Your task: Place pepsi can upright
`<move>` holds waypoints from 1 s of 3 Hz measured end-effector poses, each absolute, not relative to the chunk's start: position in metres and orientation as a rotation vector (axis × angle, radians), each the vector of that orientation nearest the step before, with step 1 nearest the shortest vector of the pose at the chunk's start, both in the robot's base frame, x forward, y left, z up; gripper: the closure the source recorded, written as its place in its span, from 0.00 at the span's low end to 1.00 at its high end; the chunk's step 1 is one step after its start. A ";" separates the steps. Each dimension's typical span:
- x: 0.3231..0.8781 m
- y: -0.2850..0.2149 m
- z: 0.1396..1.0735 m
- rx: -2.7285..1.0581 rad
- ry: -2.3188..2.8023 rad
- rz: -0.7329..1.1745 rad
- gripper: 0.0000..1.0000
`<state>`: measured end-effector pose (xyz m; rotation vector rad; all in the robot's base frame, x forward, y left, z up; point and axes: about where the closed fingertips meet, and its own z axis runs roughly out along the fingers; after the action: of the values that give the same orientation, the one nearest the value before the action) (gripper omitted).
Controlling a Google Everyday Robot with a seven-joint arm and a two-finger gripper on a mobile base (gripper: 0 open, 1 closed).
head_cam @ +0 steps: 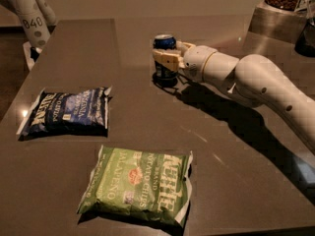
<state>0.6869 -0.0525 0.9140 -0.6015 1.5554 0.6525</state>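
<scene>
The pepsi can (164, 43) is small and dark blue with a silver top. It stands upright at the far middle of the dark table (236, 171), its base at or just above the surface. My gripper (168, 57) reaches in from the right and is shut on the can. One cream finger (166, 61) crosses the can's front and the other lies behind it. The white arm (256, 80) stretches away to the right edge.
A flat dark-blue chip bag (66, 112) lies at the left. A green chip bag (138, 186) lies at the front centre. A white robot part marked 040 (32, 21) stands at the far left corner. A metal container (283, 14) stands at the back right.
</scene>
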 end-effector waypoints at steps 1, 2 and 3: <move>0.686 -0.056 0.910 -0.604 1.497 0.648 0.79; 0.683 -0.059 0.907 -0.608 1.480 0.639 0.48; 0.683 -0.055 0.907 -0.612 1.479 0.643 0.16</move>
<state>0.6831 -0.0551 0.9072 -0.6116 1.4793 0.6428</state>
